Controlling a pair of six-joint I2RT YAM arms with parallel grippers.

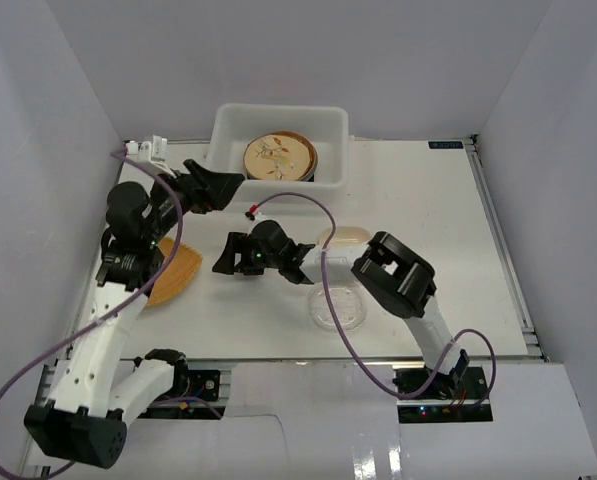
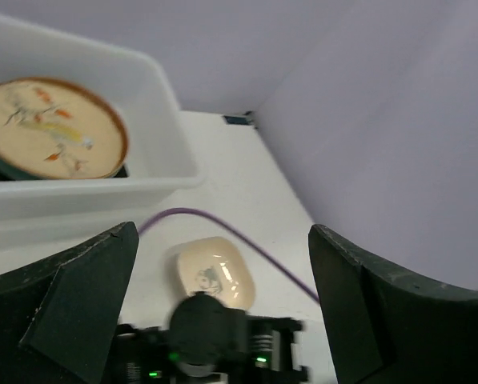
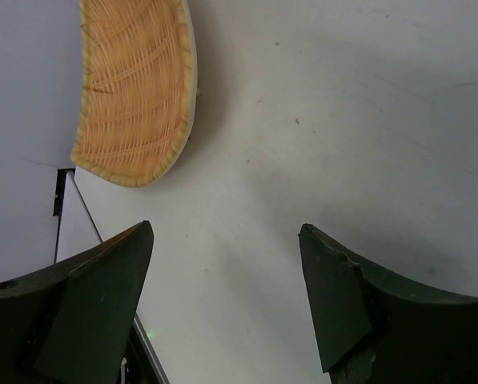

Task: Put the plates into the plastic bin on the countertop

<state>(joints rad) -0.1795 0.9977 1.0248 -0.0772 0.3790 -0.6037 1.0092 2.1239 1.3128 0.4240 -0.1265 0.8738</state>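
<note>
White countertop (image 3: 343,120) shows between the right gripper's (image 3: 224,240) spread, empty fingers, the tan woven fan-shaped plate (image 3: 134,88) ahead, off their centreline, where a skewed reach might shove it away; left gripper (image 2: 222,234) likewise gapes.

**Soft, even light — wrist views blur up close**

The top external view is bright and evenly lit from overhead. The white countertop (image 1: 428,220) shows no glare, only faint soft shadows under the arms. The clear glass plate (image 1: 336,308) at 6 o'clock nearly vanishes against it. The left wrist view is slightly soft throughout, and the fingers (image 2: 70,312) of the left gripper (image 2: 222,230) at 7 and 5 o'clock are dark blurs. The right wrist view is sharper — the tan fan-shaped plate (image 3: 134,88) at 11 o'clock shows crisp weave and a soft shadow on its right, while the right gripper (image 3: 224,226) is unfocused.
</note>
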